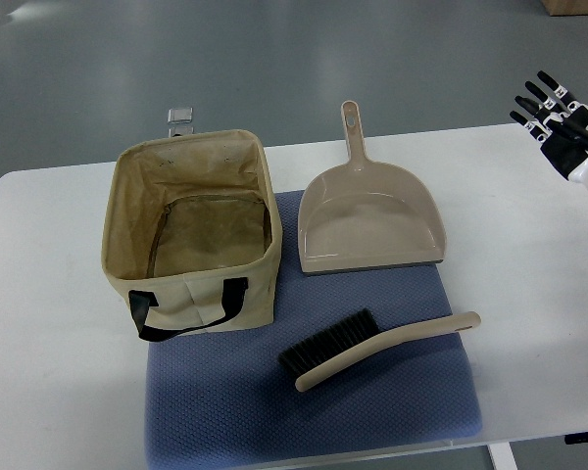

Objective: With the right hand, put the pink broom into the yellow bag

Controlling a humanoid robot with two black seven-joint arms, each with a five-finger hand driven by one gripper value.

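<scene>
The broom [372, 348] is a pale pinkish-beige hand brush with black bristles. It lies on the blue mat [225, 401] at the front, handle pointing right. The yellow bag [191, 230] is an open beige fabric box with black handles, standing at the left of the mat; nothing shows inside it. My right hand [559, 113] is at the far right edge, above the table's back right part, fingers spread and holding nothing. It is well away from the broom. The left hand is out of view.
A beige dustpan [370, 220] lies behind the broom, to the right of the bag, handle pointing away. The white table [49, 323] carries the mat. A small metal clip [180, 117] sits at the table's back edge behind the bag.
</scene>
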